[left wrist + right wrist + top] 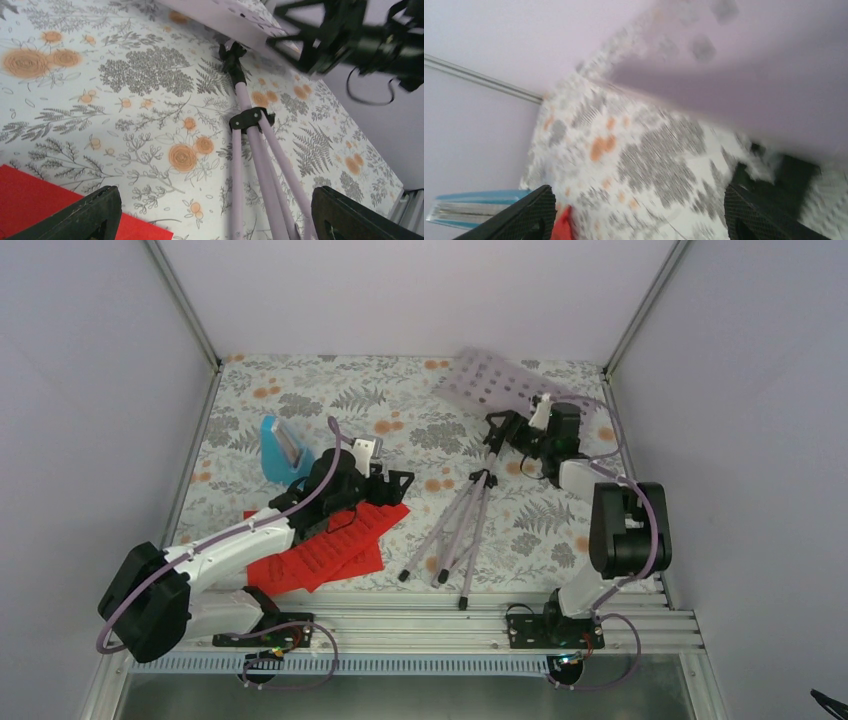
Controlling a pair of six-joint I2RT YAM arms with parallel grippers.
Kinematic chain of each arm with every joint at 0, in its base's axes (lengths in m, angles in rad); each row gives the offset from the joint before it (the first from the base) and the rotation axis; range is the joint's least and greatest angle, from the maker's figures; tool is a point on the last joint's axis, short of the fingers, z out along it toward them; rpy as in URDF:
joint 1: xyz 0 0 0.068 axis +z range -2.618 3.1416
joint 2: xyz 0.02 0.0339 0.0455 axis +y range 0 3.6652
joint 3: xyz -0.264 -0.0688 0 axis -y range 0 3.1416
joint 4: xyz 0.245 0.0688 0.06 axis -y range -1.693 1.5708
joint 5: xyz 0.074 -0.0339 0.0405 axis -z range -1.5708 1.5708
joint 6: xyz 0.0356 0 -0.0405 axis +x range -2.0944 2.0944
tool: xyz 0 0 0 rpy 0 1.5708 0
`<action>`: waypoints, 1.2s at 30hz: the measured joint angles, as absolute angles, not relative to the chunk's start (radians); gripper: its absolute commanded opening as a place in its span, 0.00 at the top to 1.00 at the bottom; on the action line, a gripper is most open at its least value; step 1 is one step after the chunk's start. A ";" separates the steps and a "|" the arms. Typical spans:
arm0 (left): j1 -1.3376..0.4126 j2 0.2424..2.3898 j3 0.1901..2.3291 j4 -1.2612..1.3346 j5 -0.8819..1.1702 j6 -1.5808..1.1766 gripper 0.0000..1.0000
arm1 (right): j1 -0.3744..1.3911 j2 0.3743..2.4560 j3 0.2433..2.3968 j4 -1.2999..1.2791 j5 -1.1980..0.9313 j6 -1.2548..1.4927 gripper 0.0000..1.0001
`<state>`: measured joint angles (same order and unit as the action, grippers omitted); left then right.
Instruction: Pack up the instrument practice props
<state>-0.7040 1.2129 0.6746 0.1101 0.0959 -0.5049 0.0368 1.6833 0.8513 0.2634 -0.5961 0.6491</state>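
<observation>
The pale lilac music stand lies tipped on the table, its perforated desk (483,379) at the back and its folded legs (458,532) pointing to the near edge. Red sheet-music pages (330,543) lie fanned out left of the legs. The light-blue metronome (279,448) stands behind them. My left gripper (393,481) hovers open over the pages' far right end; its wrist view shows the stand legs (260,165) and a red corner (30,200) below empty jaws. My right gripper (500,430) is open beside the stand's neck, under the desk (749,75).
A flowered cloth (400,405) covers the table. Lilac walls close in the left, back and right. A metal rail (450,625) with both arm bases runs along the near edge. The right wrist view is blurred and shows the metronome (474,207) far left.
</observation>
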 measured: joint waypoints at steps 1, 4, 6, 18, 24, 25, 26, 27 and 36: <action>-0.704 1.210 0.673 0.096 0.102 -0.504 0.06 | 0.032 1.660 0.859 0.295 -0.597 0.645 0.20; -0.704 1.202 0.669 0.070 0.115 -0.501 0.05 | 0.025 1.611 0.881 0.336 -0.595 0.636 0.19; -0.704 1.201 0.664 0.065 0.128 -0.497 0.05 | 0.024 1.586 0.891 0.337 -0.588 0.628 0.19; -0.721 1.197 0.620 0.009 0.247 -0.479 0.25 | 0.017 1.327 0.824 0.133 -0.531 0.577 0.28; -0.803 1.202 0.581 -0.002 0.325 -0.506 0.32 | 0.017 1.162 0.660 0.054 -0.591 0.615 0.40; -0.812 1.206 0.570 -0.004 0.336 -0.513 0.32 | 0.017 1.141 0.620 0.041 -0.607 0.627 0.42; -0.818 1.211 0.562 -0.009 0.346 -0.518 0.32 | 0.019 1.120 0.569 0.026 -0.630 0.646 0.42; -0.822 1.216 0.553 -0.014 0.356 -0.525 0.32 | 0.021 1.106 0.530 0.012 -0.648 0.660 0.43; -0.872 1.337 0.542 0.010 0.453 -0.562 0.39 | 0.097 0.949 0.295 -0.123 -0.725 0.763 0.46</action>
<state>-0.8722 1.3369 0.5419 0.0105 0.4530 -0.5625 0.0975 0.9489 0.2947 -0.1234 -0.7254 0.7631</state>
